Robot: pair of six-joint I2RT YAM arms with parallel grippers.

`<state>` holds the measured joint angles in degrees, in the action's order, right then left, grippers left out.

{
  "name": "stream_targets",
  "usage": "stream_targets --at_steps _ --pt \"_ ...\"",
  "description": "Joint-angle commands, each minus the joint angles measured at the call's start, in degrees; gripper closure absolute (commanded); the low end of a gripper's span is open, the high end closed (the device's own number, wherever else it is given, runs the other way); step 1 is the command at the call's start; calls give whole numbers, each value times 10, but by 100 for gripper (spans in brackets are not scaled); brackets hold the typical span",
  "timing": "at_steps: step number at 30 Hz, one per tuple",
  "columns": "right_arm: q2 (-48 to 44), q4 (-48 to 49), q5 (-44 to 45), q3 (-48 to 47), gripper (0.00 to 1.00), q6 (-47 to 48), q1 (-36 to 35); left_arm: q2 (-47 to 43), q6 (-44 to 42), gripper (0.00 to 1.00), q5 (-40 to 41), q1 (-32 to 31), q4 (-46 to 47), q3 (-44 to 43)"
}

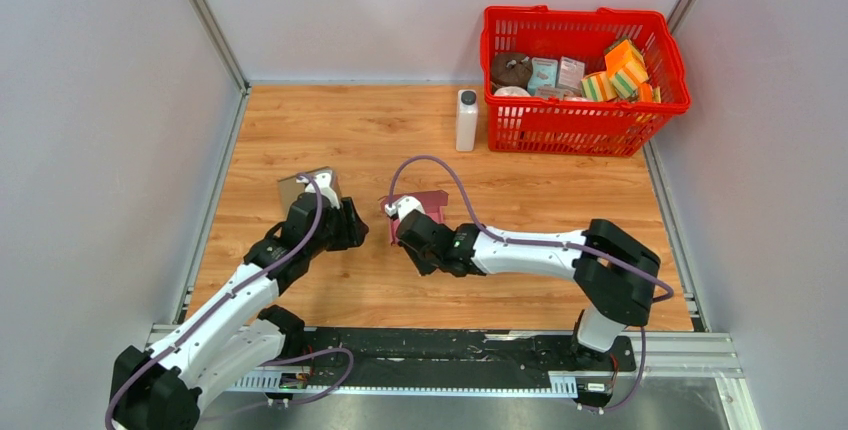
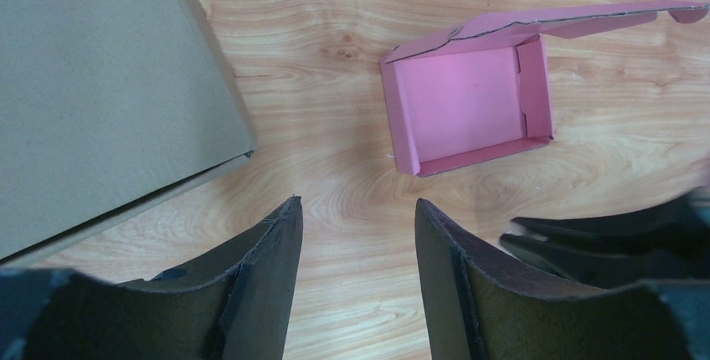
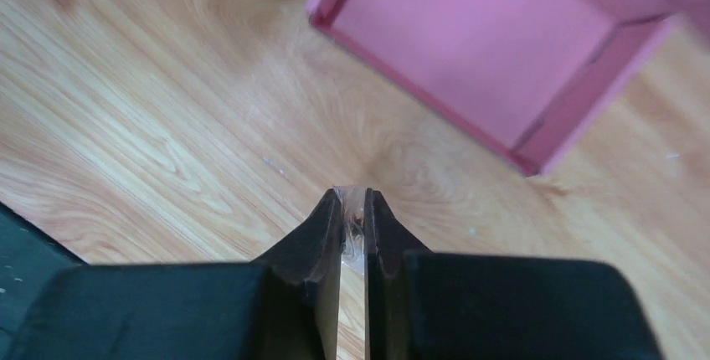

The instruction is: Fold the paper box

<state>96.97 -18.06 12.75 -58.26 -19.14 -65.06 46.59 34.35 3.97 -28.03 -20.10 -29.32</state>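
The pink paper box (image 1: 428,200) lies open on the wooden table, side walls up and lid flap folded back. The left wrist view shows its inside (image 2: 469,105), and so does the right wrist view (image 3: 494,42). My left gripper (image 1: 352,227) is open just left of the box with nothing between its fingers (image 2: 356,205). My right gripper (image 1: 408,227) sits just short of the box's near corner. Its jaws are shut to a thin slit (image 3: 355,194) with a bit of clear film between the tips, and they do not touch the box.
A flat brown cardboard box (image 1: 305,188) lies under my left arm, large in the left wrist view (image 2: 100,84). A white bottle (image 1: 467,120) stands beside a red basket (image 1: 585,128) of packaged goods at the back right. Walls close in the table.
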Motion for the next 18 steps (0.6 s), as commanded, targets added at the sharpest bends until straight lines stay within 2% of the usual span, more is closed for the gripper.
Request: stream_targets --at_steps 1,3,4,5,6,8,10,13,17,18 --pt "-49 -18 43 -69 90 47 37 37 -9 40 -21 2 37 -27" --pt "-28 -11 31 -86 86 65 72 62 -17 40 -37 2 52 -36" --pt "-19 -10 19 -105 79 87 83 89 -20 39 -47 2 69 -49" --pt "-7 -14 10 -116 49 95 91 104 -30 37 -53 3 75 -56" --pt "-6 -28 15 -125 33 101 101 131 -35 36 -56 2 82 -65" --pt "-23 -32 9 -128 17 123 108 158 -58 36 -56 2 83 -97" --pt "-43 -24 -3 -112 15 130 131 191 -74 35 -48 3 76 -127" --pt "-80 -7 -61 -71 19 141 186 225 -103 37 -41 2 74 -154" --pt "-102 47 -199 -23 30 174 249 263 -135 40 -41 2 71 -177" --pt "-100 71 -208 -13 30 178 263 274 -140 41 -41 2 75 -180"
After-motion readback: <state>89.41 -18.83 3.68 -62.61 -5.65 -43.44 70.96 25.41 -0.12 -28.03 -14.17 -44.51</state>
